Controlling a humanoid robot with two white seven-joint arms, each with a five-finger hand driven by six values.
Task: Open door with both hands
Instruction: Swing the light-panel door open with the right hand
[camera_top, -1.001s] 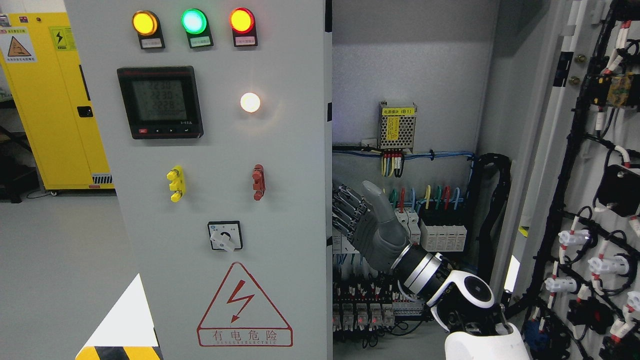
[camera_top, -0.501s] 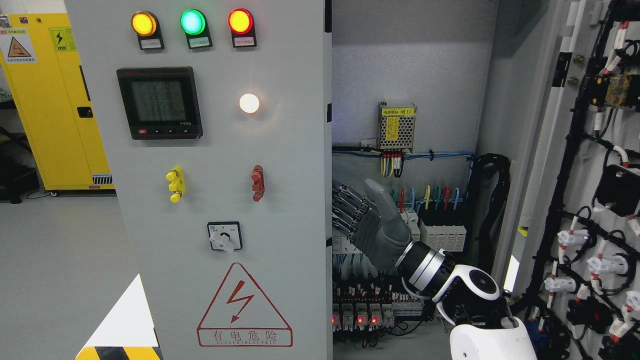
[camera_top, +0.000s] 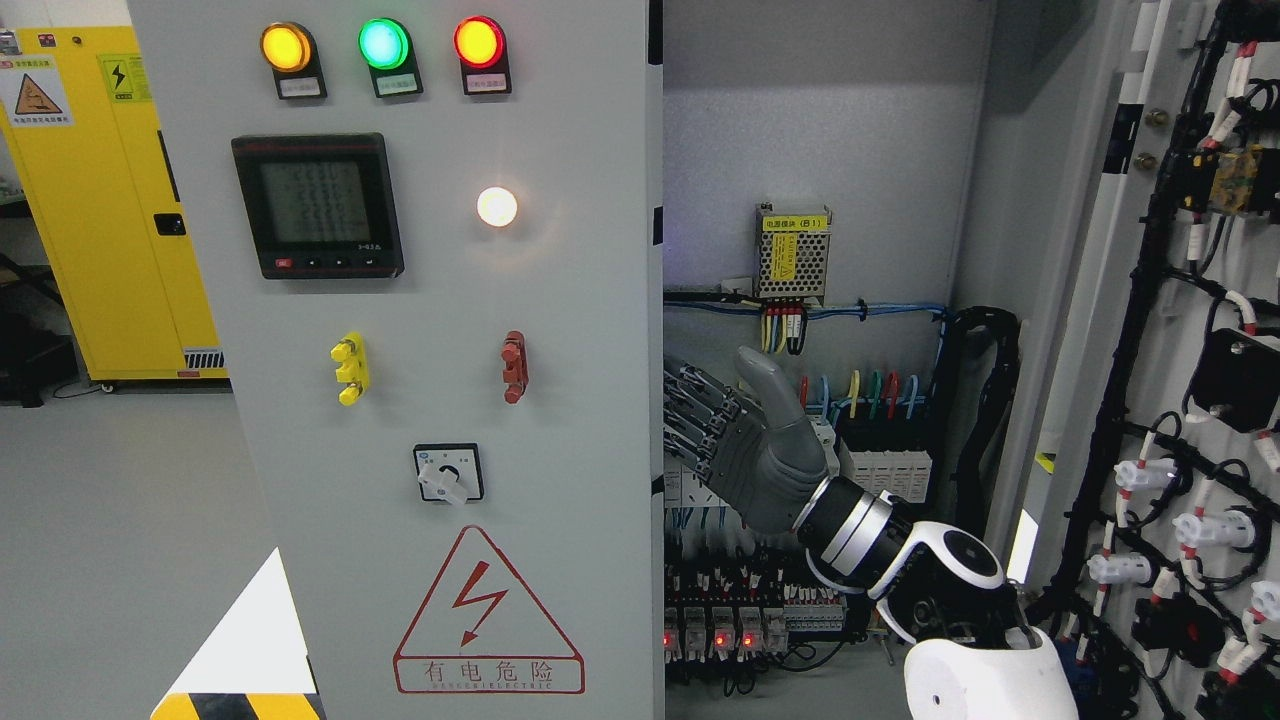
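The grey left cabinet door (camera_top: 420, 400) fills the left half of the view, carrying amber, green and red indicator lamps (camera_top: 383, 45), a digital meter (camera_top: 318, 205), a rotary switch (camera_top: 448, 473) and a red electric-hazard triangle (camera_top: 488, 615). The right door (camera_top: 1180, 400) stands swung wide open at the right, its inner face laced with black wiring. Between them the cabinet interior (camera_top: 810, 150) shows breakers and coloured wires. The right hand (camera_top: 725, 440) reaches inside, its fingers (camera_top: 690, 420) hooked behind the left door's free edge, thumb raised. A yellow cabinet (camera_top: 100, 200) stands far left.
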